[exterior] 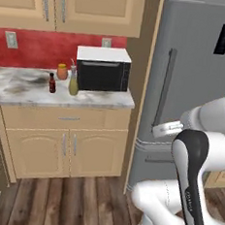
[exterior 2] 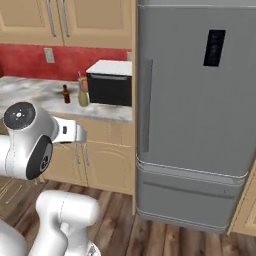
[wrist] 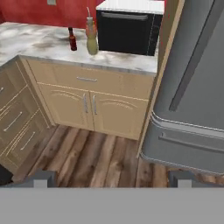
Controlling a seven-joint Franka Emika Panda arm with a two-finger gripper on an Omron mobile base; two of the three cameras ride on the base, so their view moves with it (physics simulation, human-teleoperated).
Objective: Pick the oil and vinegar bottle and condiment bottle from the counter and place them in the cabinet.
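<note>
The olive-green oil and vinegar bottle [exterior: 74,84] [exterior 2: 83,96] [wrist: 91,41] stands upright on the marble counter [exterior: 24,89] [exterior 2: 30,90] [wrist: 39,41], just left of the microwave. The small dark red-brown condiment bottle [exterior: 52,84] [exterior 2: 66,95] [wrist: 72,40] stands a little to its left. My gripper [wrist: 112,179] is open and holds nothing. It hovers well back from the counter, over the wooden floor, facing the base doors. A tan wooden edge [exterior 2: 245,205] right of the fridge may be the cabinet; I cannot tell.
A black and white microwave [exterior: 103,68] [wrist: 129,28] sits at the counter's right end, with an orange jar [exterior: 62,71] behind the bottles. A tall grey fridge [exterior: 196,69] [exterior 2: 195,100] stands to the right. Darker drawers [wrist: 17,127] jut out at the left.
</note>
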